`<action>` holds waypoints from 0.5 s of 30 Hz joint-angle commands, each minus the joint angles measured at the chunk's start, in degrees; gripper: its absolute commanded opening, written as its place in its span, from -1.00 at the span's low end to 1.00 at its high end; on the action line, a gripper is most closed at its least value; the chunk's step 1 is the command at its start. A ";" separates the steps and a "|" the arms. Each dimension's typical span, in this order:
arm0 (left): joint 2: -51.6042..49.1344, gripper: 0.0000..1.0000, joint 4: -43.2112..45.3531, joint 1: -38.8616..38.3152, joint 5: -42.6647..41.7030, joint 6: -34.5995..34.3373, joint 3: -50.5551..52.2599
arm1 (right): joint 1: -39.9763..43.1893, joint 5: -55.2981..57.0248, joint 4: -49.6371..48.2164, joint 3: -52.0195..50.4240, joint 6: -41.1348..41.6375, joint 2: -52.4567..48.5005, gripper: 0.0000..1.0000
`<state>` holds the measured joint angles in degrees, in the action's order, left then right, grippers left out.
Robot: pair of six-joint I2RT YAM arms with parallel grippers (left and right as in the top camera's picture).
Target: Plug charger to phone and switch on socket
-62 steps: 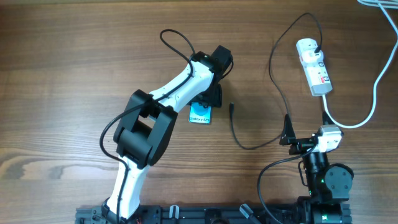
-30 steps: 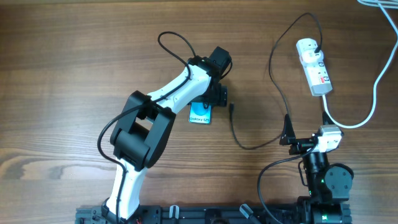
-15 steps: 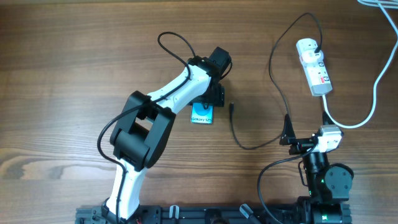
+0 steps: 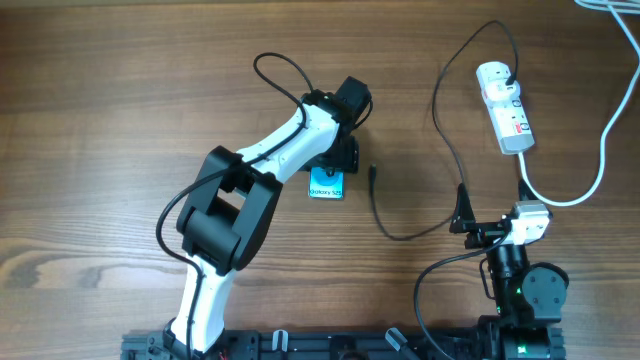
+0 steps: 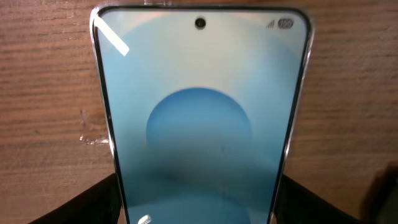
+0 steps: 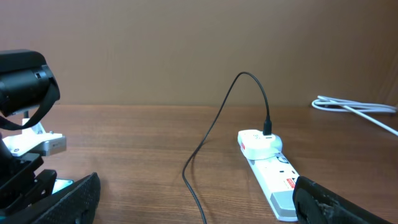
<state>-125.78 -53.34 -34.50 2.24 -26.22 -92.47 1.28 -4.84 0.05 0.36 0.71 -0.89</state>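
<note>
the left claw (image 4: 340, 158), clamped on the phone (image 4: 326, 185), is sliding it slightly closer to the charger (image 4: 371, 172) tip; the right claw (image 6: 199, 202) is waiting with fingers apart.

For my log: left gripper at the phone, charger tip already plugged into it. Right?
Not plugged in. The overhead view shows the charger's tip lying on the table, apart from the phone; the left gripper is at the phone.

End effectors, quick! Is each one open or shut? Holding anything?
Left end effector: closed on the phone, fingers on both long edges.
Right end effector: open, holding nothing.
</note>
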 commanded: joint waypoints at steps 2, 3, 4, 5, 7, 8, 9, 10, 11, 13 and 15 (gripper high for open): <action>-0.98 0.50 -5.51 0.26 1.22 0.07 -3.52 | -0.31 0.55 -0.13 -0.04 -0.68 0.31 0.99; -0.98 0.49 -7.02 0.26 1.20 0.07 -5.14 | -0.31 0.55 -0.13 -0.04 -0.68 0.31 1.00; -0.98 0.47 -7.96 0.28 0.76 0.07 -6.10 | -0.31 0.55 -0.13 -0.04 -0.68 0.28 0.99; -0.98 0.47 -8.83 0.28 -0.52 0.07 -7.17 | -0.31 0.55 -0.13 -0.04 -0.68 0.26 0.99; -0.96 0.46 -9.33 0.28 -2.08 0.07 -8.20 | -0.31 0.55 -0.13 -0.04 -0.68 0.24 0.99; -0.96 0.50 -9.29 0.28 -1.95 0.09 -8.20 | -0.31 0.55 -0.13 -0.04 -0.68 0.24 0.99; -0.98 0.61 -9.27 0.28 -1.90 0.09 -8.15 | -0.31 0.55 -0.13 -0.04 -0.68 0.24 0.99; -0.96 0.78 -9.29 0.28 -0.66 0.11 -8.15 | -0.31 0.55 -0.13 -0.04 -0.68 0.24 1.00; -0.98 0.89 -9.27 0.28 1.27 0.31 -8.04 | -0.31 0.55 -0.13 -0.04 -0.68 0.24 0.99; -1.01 0.99 -8.98 0.26 1.68 1.36 -7.26 | -0.31 0.55 -0.13 -0.04 -0.70 0.24 0.99; -1.01 1.00 -7.10 0.26 1.66 1.99 -4.79 | -0.31 0.55 -0.13 -0.04 -0.68 0.24 0.99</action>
<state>-126.02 -62.06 -34.50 2.74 -25.61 -99.48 1.28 -4.84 0.08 0.36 0.71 -0.89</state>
